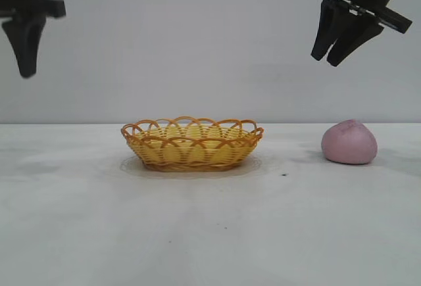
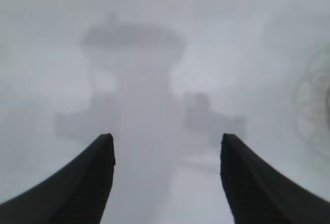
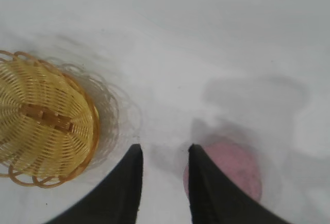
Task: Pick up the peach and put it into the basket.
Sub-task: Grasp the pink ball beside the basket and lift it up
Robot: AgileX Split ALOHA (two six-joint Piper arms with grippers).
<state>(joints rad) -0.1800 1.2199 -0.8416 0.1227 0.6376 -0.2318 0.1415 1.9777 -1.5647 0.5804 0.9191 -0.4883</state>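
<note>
Jaws on my right gripper (image 1: pixel 333 57) stand narrowly apart w/ nothing between them; it hangs at upper right of the exterior frame, fingers angled down and toward frame left, well above the tabletop (image 1: pixel 210 233). Jaws on my left gripper (image 1: pixel 26 69) stand wider, approx half open, also empty; I see it at the upper left edge of that frame, high off the table, partly cut off by the frame border.

Peach (image 1: pixel 349 143) sits on the table at right of the exterior frame, pale pink, tip up, below my right gripper and slightly to its right, not touched. Basket (image 1: pixel 192 143) sits at frame centre, upright, well apart from the peach, yellow weave w/ orange-brown looped rim; I can't make out anything inside it.

Right wrist view: basket (image 3: pixel 44 118) at left, peach (image 3: pixel 227 170) at lower right, partly hidden behind one dark finger (image 3: pixel 206 193). Left wrist view: two dark fingers (image 2: pixel 82 188) over bare table w/ arm shadow; basket rim (image 2: pixel 314 100) faint at right edge
</note>
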